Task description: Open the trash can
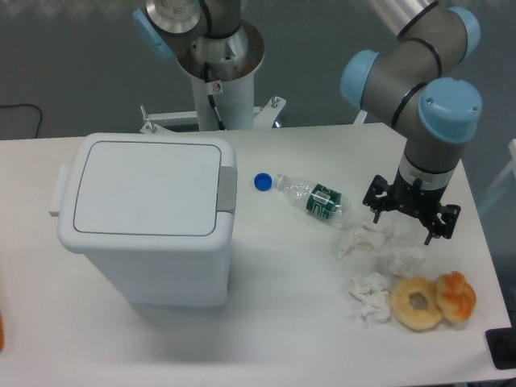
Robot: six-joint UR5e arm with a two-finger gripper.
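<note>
White plastic trash can (pixel 149 222) at the bench's (pixel 282 322) left side, lid shut. Pincer (pixel 410 222) spread, empty, hanging near the right edge over crumpled tissues (pixel 367 238). Clear bottle (pixel 310 197) lying mid-bench; two bagels (pixel 431 300) toward the front-right corner; blue cap (pixel 262 182) beside the bottle's mouth.

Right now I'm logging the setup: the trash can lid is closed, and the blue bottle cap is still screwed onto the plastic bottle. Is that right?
Not quite. The trash can lid is closed, but the blue bottle cap is off, lying on the table beside the neck of the plastic bottle. The camera view shows this.
</note>
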